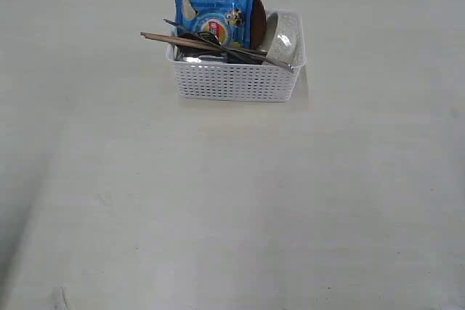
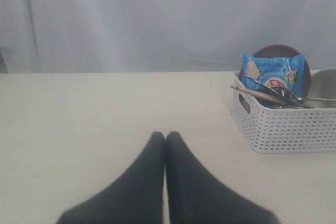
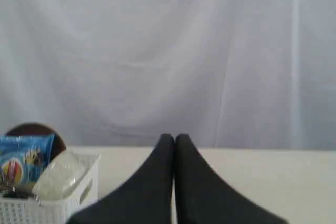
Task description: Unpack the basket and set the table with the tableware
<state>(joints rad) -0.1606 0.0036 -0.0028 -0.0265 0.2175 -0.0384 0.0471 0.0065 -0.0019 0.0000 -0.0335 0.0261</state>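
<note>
Exterior view, basket [image 1: 236, 81] near far table [image 1: 232, 208] edge

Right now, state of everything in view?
basket, upright, full
plate, on edge in basket
chips bag, upright against plate
bowl, tipped on edge in basket
chopsticks, lying across rim, overhanging
cutlery, lying across top
left claw, shut, empty
right claw, shut, empty

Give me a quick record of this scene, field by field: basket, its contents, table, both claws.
basket: white, latticed, full
contents: blue chips bag, brown plate, pale bowl, chopsticks, steel cutlery
table: cream-white, no tableware laid out
left claw: shut, empty, away from basket
right claw: shut, empty
</note>
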